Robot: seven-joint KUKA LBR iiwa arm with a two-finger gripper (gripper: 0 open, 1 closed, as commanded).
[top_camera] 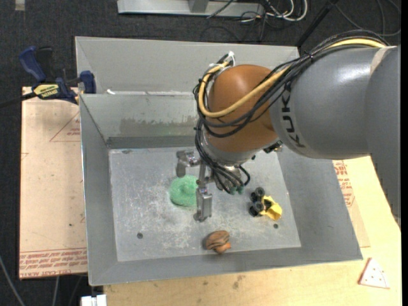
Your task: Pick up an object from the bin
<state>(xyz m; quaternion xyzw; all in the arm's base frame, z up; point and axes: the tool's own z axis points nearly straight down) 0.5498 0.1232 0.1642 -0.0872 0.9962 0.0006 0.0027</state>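
Note:
My gripper (193, 187) hangs in the middle of the bin with its two metal fingers spread apart, one at the upper left (183, 163) and one lower down (203, 206). A soft green lump (182, 193) lies on the bin floor between and just left of the fingers; I cannot tell whether they touch it. A small yellow and black toy (264, 204) lies to the right of the gripper. A brown rounded thing (217, 241) rests near the bin's front wall, below the lower finger.
The big grey arm with its orange dome and cables reaches in from the right and covers the bin's back right part. The bin floor to the left of the green lump is bare metal.

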